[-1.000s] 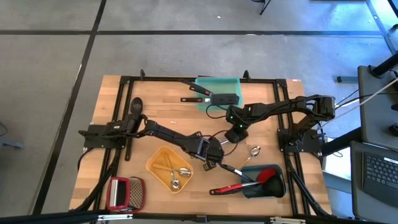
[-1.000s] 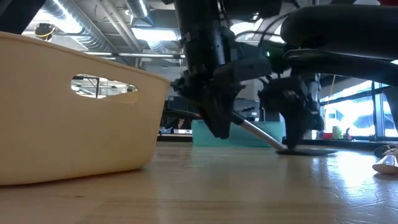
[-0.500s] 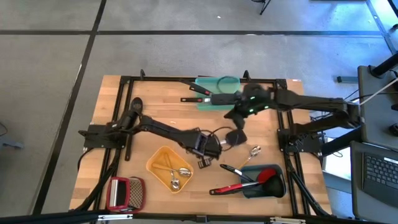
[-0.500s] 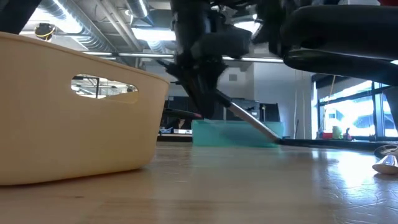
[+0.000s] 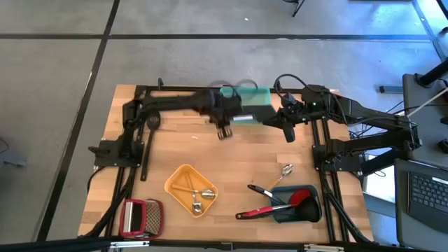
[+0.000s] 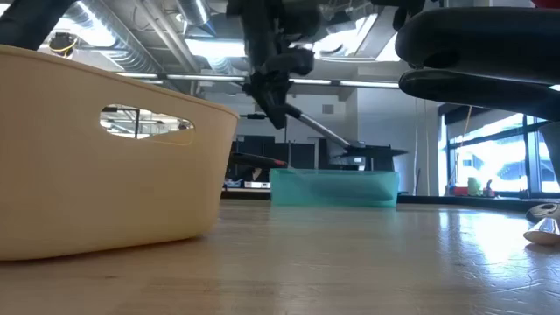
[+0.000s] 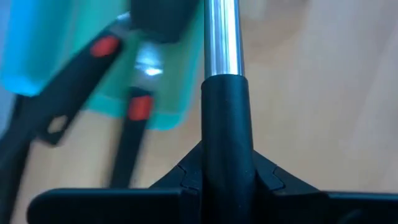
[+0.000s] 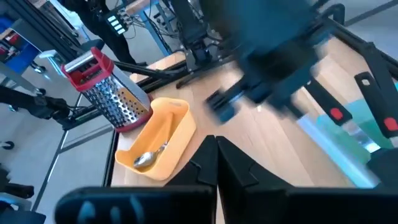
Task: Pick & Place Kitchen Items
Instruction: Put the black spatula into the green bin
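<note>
Left gripper (image 5: 224,126) grasping black-handled utensil (image 6: 319,131) above teal tray (image 6: 332,188) edge; right gripper (image 5: 288,129) clenched, empty.

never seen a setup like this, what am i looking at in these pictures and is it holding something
Two dark robot arms work at a wooden table. One picture looks straight down, one sits at table height, and two come from cameras on the wrists. The left gripper is at the far side by the teal tray, its jaws shut on a utensil with a metal shaft. The right gripper hangs nearby, shut and empty. Nearer lie a yellow tray with small spoons, a grater, and a grey tray with more utensils.
</note>
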Motion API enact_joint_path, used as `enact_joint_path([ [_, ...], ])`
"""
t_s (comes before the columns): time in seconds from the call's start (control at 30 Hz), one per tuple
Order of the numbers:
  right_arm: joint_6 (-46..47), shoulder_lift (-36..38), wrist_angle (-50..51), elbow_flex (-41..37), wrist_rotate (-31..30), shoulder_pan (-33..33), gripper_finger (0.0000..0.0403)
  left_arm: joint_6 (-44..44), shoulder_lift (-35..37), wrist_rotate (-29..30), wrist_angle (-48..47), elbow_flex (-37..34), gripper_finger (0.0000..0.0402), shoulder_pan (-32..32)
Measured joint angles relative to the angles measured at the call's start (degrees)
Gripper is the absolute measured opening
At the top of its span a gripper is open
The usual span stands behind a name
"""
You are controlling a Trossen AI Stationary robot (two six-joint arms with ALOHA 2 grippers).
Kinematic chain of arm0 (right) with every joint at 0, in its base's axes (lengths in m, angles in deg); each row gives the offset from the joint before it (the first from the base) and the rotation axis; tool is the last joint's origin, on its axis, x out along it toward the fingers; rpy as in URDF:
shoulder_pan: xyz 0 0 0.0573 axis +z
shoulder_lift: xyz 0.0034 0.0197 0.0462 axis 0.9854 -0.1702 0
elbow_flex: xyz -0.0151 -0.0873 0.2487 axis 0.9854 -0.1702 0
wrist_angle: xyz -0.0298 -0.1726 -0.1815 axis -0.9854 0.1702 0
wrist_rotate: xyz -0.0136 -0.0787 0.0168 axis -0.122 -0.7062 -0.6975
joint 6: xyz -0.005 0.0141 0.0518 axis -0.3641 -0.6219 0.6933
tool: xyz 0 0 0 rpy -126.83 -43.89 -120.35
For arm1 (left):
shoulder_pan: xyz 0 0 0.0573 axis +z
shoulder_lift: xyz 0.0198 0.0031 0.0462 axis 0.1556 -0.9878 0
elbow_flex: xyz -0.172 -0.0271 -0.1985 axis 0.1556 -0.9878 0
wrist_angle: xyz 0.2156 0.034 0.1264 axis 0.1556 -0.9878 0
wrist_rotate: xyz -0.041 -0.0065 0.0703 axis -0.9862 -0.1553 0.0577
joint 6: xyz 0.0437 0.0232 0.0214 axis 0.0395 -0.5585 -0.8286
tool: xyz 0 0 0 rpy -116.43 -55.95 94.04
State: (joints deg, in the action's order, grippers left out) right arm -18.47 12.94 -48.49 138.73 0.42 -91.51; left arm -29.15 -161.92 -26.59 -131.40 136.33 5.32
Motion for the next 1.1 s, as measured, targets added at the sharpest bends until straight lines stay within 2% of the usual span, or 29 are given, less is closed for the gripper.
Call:
enact_joint_path([
  [0.2,0.5,0.14,-0.01,-0.03,-0.02,0.0,0.0001,-11.5,0.3,-3.03,-1.62,-0.02,0.0052,10.13],
  [0.37,2.27,0.14,-0.19,-0.03,-1.5,0.0,0.0001,-19.82,-0.97,-5.23,0.19,0.0,0.0052,14.67],
  [0.7,6.49,0.14,-0.23,-0.03,-7.62,0.0,0.0001,-26.69,-4.96,-4.0,8.35,-0.02,0.0052,16.17],
  [1.1,9.06,0.14,-0.34,-0.03,-7.81,0.0,0.0001,-28.23,-7.33,-5.29,9.17,-0.02,0.0052,20.0],
])
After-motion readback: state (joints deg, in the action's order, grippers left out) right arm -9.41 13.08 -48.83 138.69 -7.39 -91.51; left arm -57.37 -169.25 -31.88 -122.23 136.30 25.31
